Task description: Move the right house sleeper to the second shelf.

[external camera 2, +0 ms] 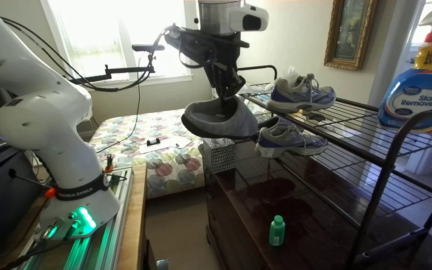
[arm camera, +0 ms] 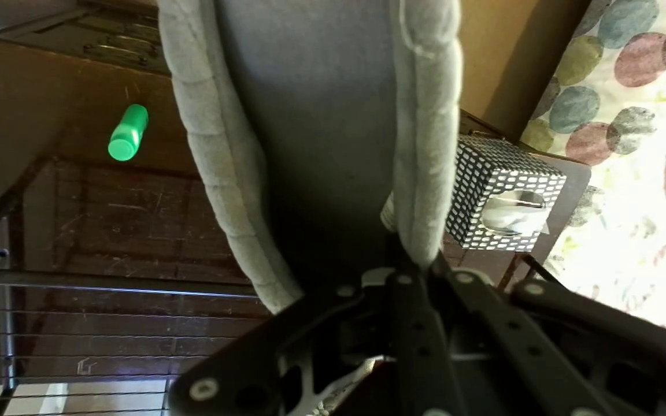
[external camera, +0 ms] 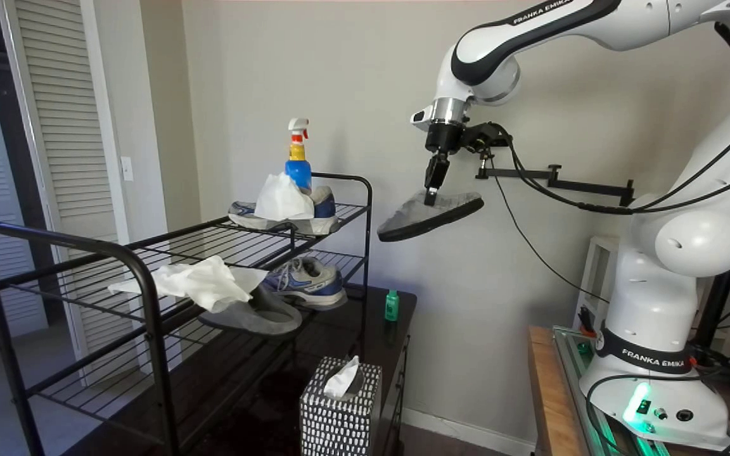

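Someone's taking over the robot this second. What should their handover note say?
End effector: shut on a grey slipper, at the edge of its opening.
Held slipper: in the air, apart from the rack.
Matching slipper: lies on the lower shelf.
Done: slipper picked up.
Left: place it on the second shelf, likely that lower one, then release.
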Robot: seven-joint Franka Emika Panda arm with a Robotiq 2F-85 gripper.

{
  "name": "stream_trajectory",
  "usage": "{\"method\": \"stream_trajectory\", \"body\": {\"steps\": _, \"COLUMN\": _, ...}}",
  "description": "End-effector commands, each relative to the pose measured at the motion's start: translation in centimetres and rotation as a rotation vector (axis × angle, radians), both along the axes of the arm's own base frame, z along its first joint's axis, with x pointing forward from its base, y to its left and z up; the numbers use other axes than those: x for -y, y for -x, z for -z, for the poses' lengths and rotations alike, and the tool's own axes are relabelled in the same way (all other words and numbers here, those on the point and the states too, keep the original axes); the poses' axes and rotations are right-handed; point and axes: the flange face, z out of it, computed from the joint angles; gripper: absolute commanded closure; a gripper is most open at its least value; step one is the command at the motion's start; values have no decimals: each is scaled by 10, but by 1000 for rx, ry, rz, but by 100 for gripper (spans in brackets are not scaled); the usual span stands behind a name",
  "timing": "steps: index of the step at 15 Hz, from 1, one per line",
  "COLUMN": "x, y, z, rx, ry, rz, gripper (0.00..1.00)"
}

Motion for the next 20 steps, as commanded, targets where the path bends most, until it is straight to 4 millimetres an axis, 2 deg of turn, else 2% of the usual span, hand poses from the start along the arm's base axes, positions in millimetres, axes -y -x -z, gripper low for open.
{"method": "stream_trajectory", "body": {"steps": 1, "x": 0, "y": 0, "z": -1, "rx": -1, "ry": 0, "rz": 0, "gripper": 95}}
{"method": "stream_trajectory", "body": {"steps": 4, "x": 0, "y": 0, "z": -1, "rx": -1, "ry": 0, "rz": 0, "gripper": 95}}
{"method": "stream_trajectory", "body": {"steps": 5, "x": 0, "y": 0, "z": -1, "rx": -1, "ry": 0, "rz": 0, "gripper": 99}}
{"method": "stream_trajectory", "body": {"steps": 8, "x": -5, "y": 2, "z": 8, "rx": 26, "ry": 70, "rz": 28, "gripper": 99}}
{"method": "stream_trajectory", "body": {"steps": 13, "x": -13, "y": -4, "z": 34, "rx": 134, "ry": 170, "rz": 74, "gripper": 99}}
{"method": "stream_trajectory", "body": {"steps": 20, "x": -21, "y": 1, "z": 70, "rx": 267, "ry": 314, "rz": 244, "gripper": 99}}
